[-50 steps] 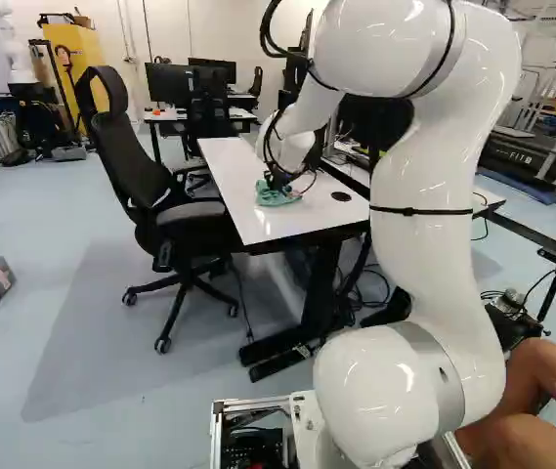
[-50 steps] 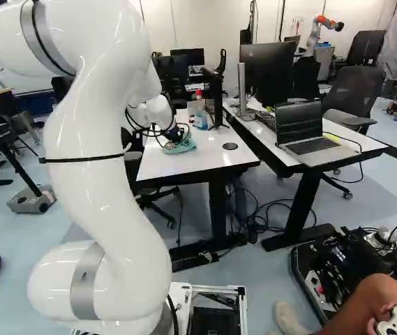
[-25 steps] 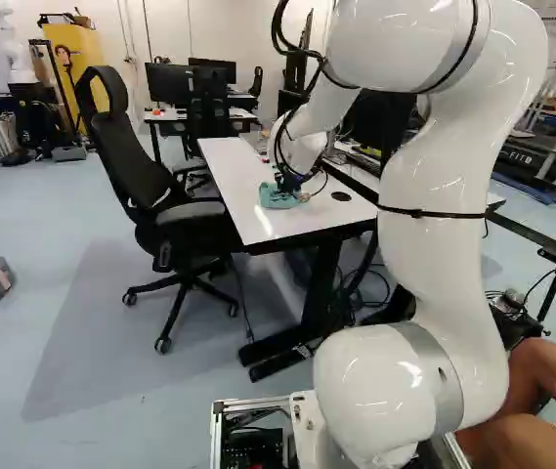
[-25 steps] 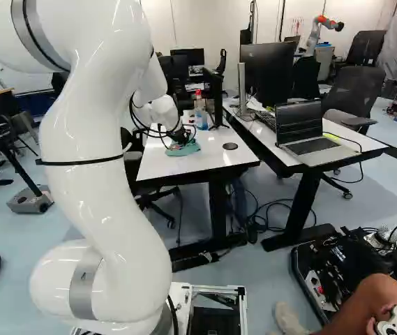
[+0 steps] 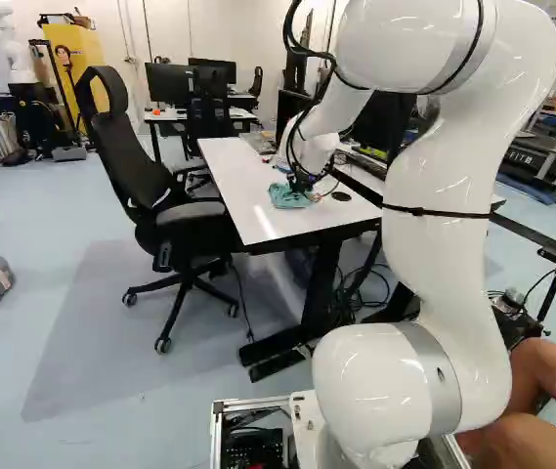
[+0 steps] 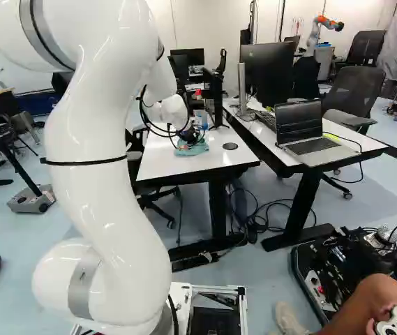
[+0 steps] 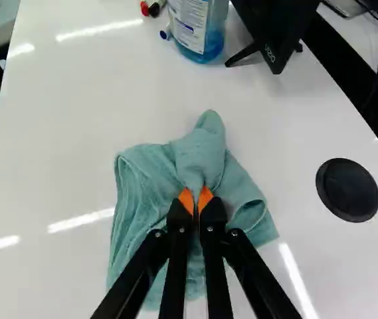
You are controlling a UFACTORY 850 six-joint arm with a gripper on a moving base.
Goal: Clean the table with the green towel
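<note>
White arm (image 5: 439,186) is reaching over the white table (image 7: 56,166). Gripper (image 5: 302,182) is pointing down at the tabletop, its orange pads (image 7: 186,201) clamping a bunched fold of the green towel (image 7: 145,183). Towel is lying crumpled on the table, spreading out to both sides of the fingers, one fold rising just ahead of them.

Surroundings: a bottle of blue liquid (image 7: 200,30) is standing on the table ahead of the towel, markers (image 7: 154,8) lying near its base. Beside the bottle, a black stand (image 7: 272,40) is resting on its feet. These are occupying the surface beyond the towel. A round black cap (image 7: 348,190) is sitting in the tabletop beside the towel, apart from it.

Black office chair (image 5: 121,147) is standing at the table's side, at the left of the left base view. Across a dark gap, a second desk (image 6: 355,145) is holding an open laptop (image 6: 303,129) and a large monitor (image 6: 271,73). Loose cables (image 6: 275,202) are trailing over the floor below.
</note>
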